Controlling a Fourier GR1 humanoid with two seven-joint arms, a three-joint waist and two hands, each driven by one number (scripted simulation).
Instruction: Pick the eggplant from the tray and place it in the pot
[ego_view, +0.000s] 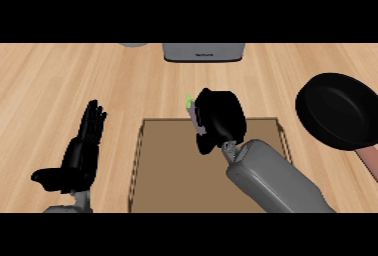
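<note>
1. Right robot hand (219, 117) is over the far edge of the tray (166, 165), fingers curled down round the eggplant (193, 114). Only a sliver of it shows: greyish-purple skin w/ a green stem tip poking out at the hand's left side.
2. Eggplant sits at the tray's far rim, approx. mid-width. Can't tell if it's resting on the tray or lifted off it; the hand hides the underside.
3. Left robot hand (77, 152) is left of the tray, fingers straight and pointing up, holding nothing, resting.
4. Handling, my guess: eggplant is light to moderate, fairly stiff, skin smooth and glossy so prob. slippery. Rounded body can roll or twist in a grip. Not fragile, though hard pinching could bruise it.
5. Best hold: across the thick mid-body, fingers one side and thumb opposite, not by the stem end, which is thin and may pivot. The hand looks to be wrapped round the body, clear of the stem end, but still watch for tilt on the lift.
6. Pot (338, 110) is the black round vessel w/ a reddish handle, to the right of the tray, on the table (88, 75). Carry goes rightward.
7. Grey box (203, 52) at the far edge isn't in the way.
</note>
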